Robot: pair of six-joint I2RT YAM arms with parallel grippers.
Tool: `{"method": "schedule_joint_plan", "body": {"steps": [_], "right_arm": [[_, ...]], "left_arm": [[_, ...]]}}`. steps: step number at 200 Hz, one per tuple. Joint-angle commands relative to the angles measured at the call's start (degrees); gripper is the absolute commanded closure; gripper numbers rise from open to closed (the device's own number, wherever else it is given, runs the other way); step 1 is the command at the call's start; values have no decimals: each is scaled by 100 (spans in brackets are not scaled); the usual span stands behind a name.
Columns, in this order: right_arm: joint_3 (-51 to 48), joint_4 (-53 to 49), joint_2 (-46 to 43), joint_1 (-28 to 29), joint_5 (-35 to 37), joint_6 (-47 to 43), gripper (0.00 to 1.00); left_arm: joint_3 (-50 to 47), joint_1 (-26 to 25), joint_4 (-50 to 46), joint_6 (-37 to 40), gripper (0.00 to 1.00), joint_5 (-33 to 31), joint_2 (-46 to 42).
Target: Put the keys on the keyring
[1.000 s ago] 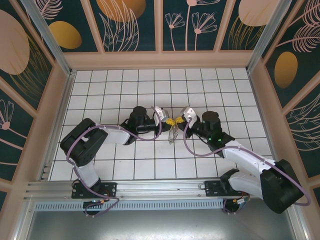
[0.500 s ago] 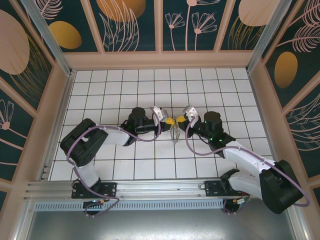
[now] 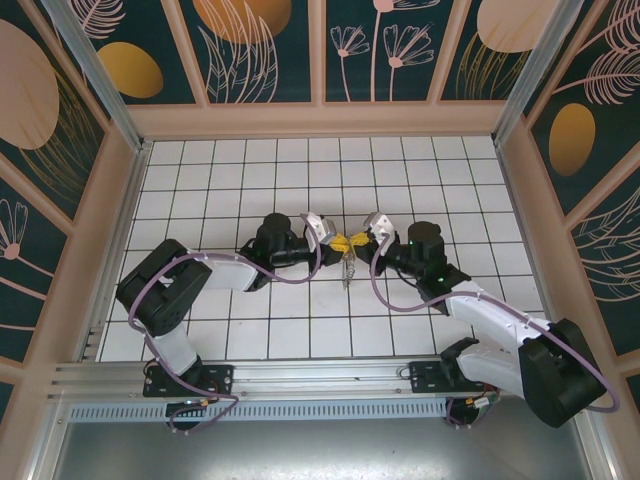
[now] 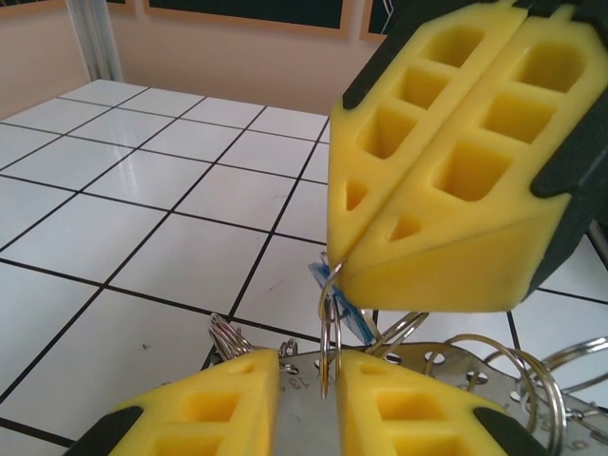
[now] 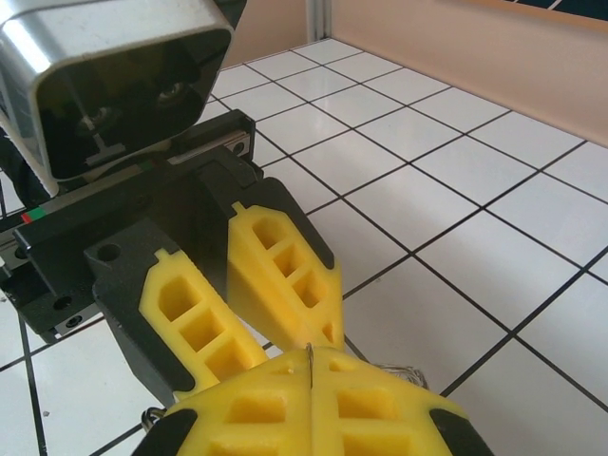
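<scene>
Both grippers meet over the middle of the tiled floor, and the keyring (image 3: 347,266) hangs below them. My right gripper (image 3: 357,240) is shut on a small wire ring (image 4: 328,347), whose top edge shows between its pads (image 5: 309,359). My left gripper (image 4: 309,366) stands open, its yellow fingers (image 4: 204,404) on either side of that ring with a gap. A blue tag (image 4: 344,306) of one of the keys hangs just behind the ring. The keyring's flat metal rim (image 4: 456,366), with holes and wire loops, lies beneath. In the right wrist view the left gripper (image 5: 285,344) faces me with parted fingers.
White tiled floor (image 3: 300,180) with black grid lines lies all round the two grippers. Peach side walls (image 3: 110,200) and the back wall (image 3: 320,120) enclose it. The arms' purple cables (image 3: 385,295) loop near the elbows.
My left gripper's jaws have parted off the small ring, which the right gripper still holds. The hanging keyring has swung slightly. Both arms stay nearly in place.
</scene>
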Motion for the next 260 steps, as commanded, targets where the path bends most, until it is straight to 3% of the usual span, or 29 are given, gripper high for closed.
{"method": "schedule_joint_plan", "body": {"steps": [1, 36, 80, 122, 149, 260], "right_arm": [[265, 11, 48, 10, -220, -157, 100], [330, -73, 90, 27, -311, -212, 100], [393, -319, 136, 54, -373, -290, 100], [594, -911, 324, 46, -262, -406, 99], [613, -897, 392, 46, -40, -387, 93], [761, -1080, 538, 46, -4, -456, 89]], "left_arm": [[154, -32, -71, 125, 76, 76, -181], [225, -30, -222, 213, 80, 113, -177], [242, -33, -295, 276, 100, 62, -185], [243, -32, -243, 363, 100, -29, -185], [276, -33, -258, 419, 100, -37, -181], [269, -31, -346, 561, 100, -56, -388]]}}
